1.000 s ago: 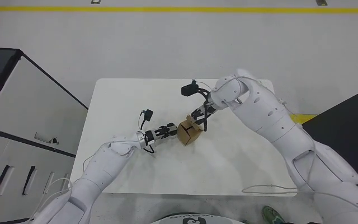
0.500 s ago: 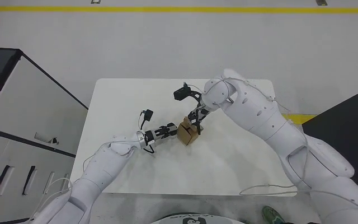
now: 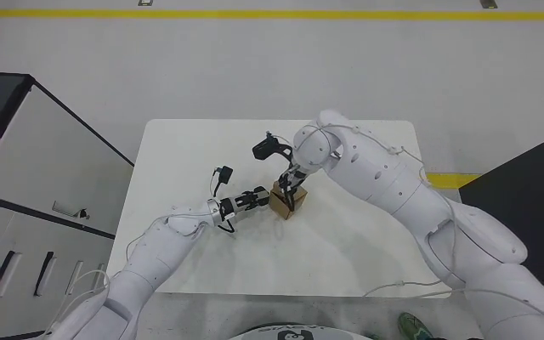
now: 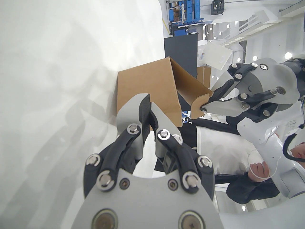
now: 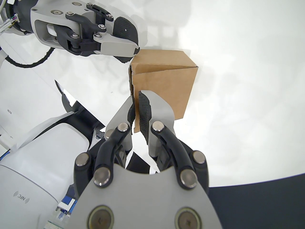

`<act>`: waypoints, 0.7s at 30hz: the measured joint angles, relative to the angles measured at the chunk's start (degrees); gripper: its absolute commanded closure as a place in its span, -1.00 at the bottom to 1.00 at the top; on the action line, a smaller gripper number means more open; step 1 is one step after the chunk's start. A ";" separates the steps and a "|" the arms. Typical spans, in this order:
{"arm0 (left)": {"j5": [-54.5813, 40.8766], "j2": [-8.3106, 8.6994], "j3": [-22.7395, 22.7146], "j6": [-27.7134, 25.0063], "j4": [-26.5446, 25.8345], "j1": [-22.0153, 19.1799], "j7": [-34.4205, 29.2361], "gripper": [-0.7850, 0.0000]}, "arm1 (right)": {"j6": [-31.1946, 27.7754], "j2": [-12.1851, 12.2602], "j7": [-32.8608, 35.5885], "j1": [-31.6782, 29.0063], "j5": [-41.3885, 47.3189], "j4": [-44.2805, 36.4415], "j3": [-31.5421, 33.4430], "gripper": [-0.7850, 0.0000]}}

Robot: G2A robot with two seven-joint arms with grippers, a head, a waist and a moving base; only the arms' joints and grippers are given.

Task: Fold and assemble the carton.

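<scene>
A small brown carton [image 3: 291, 205] stands near the middle of the white table [image 3: 365, 255]. My left gripper [image 3: 265, 199] is at its left side, shut on nothing; the fingertips [image 4: 143, 110] rest against the cardboard. My right gripper [image 3: 291, 185] comes from behind and above, shut on a thin flap edge of the carton [image 5: 164, 84]. In the left wrist view the right gripper [image 4: 206, 104] pinches a curled flap corner. The right wrist view has the left gripper [image 5: 134, 53] at the carton's far corner. The inside of the carton is hidden.
A dark cabinet [image 3: 34, 170] stands off the table's left edge. The table's front edge [image 3: 297, 293] lies close below the arms. A yellow floor line [image 3: 272, 14] runs behind the table.
My right arm swung left over the carton, its gripper still on the flap. The carton turned and now sits squarer. The left arm held its place.
</scene>
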 measured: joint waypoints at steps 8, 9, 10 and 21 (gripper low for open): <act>0.00 0.00 0.00 0.00 0.00 0.00 0.00 1.00 | 0.58 -1.00 0.23 0.20 -1.45 0.18 -1.03 1.00; 0.00 0.00 0.00 0.00 0.00 0.00 0.00 1.00 | 0.66 -1.09 0.23 0.21 -1.61 0.19 -1.09 0.99; 0.00 0.00 0.00 0.00 0.00 0.00 0.00 1.00 | 0.72 -1.18 0.27 0.21 -1.77 0.20 -1.15 0.98; 0.00 0.00 0.00 0.00 0.00 0.00 0.00 1.00 | 0.69 -2.11 0.61 -0.16 -3.30 1.11 -1.80 0.96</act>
